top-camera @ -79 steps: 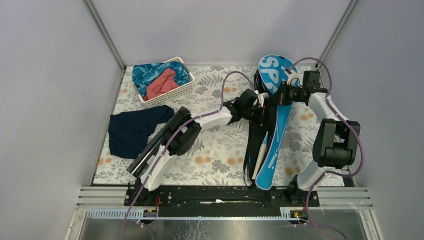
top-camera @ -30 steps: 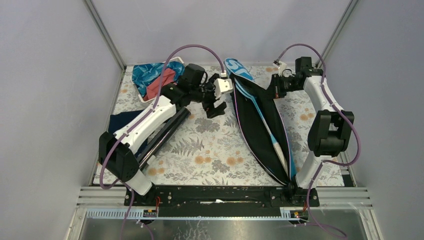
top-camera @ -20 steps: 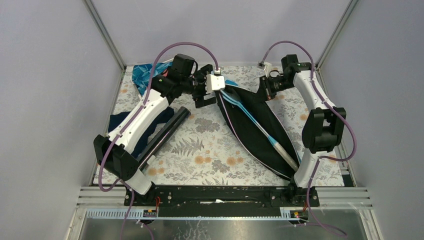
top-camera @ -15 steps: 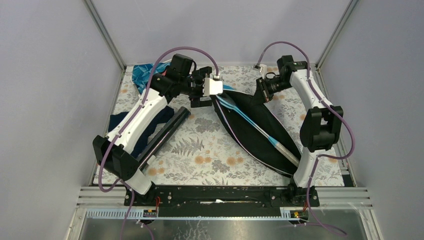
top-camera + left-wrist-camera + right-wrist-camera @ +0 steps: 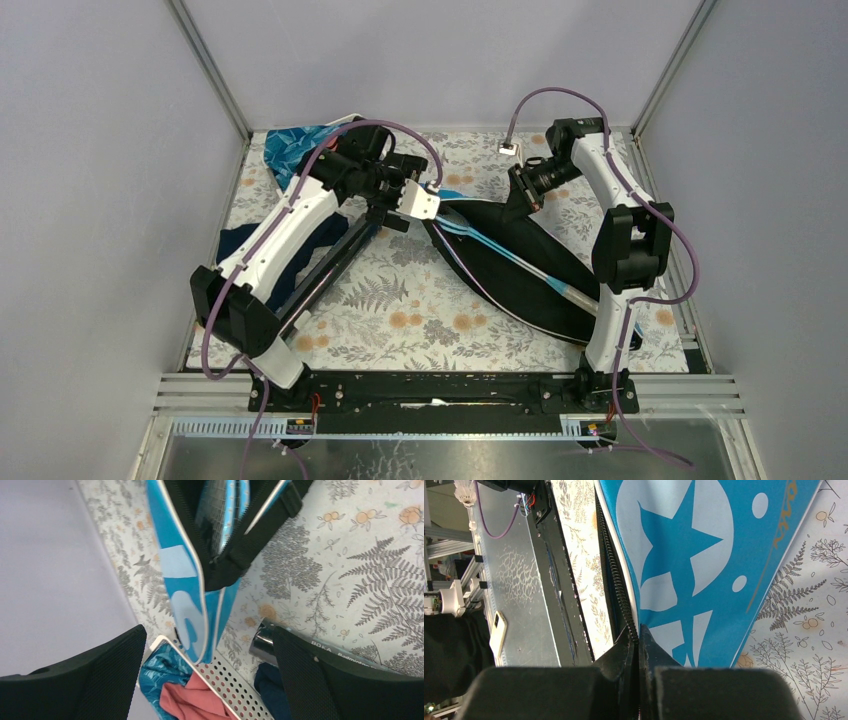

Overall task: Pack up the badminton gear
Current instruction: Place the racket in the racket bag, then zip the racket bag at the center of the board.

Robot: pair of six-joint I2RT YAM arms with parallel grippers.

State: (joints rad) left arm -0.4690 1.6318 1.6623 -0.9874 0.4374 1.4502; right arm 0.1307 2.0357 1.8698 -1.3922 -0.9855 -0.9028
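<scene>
Showing what overhead hides, wrist views catch right tool point(image 5: 638, 639) clamped on bag point(image 5: 674, 545), left tool point(image 5: 207, 636) apart.

L gripper point(image 5: 207, 632) spread wide above unzipped blue bag point(image 5: 185, 595) w/ racket point(image 5: 220, 510) inside; black tube point(image 5: 262, 642), basket point(image 5: 220, 680) nearby.

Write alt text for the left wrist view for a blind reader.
An unzipped blue racket bag, racket strings visible inside, fills the top, framed by the wide-open left jaws. Around its end, on a floral tablecloth, are the tip of a black tube and a white basket of cloths.
</scene>
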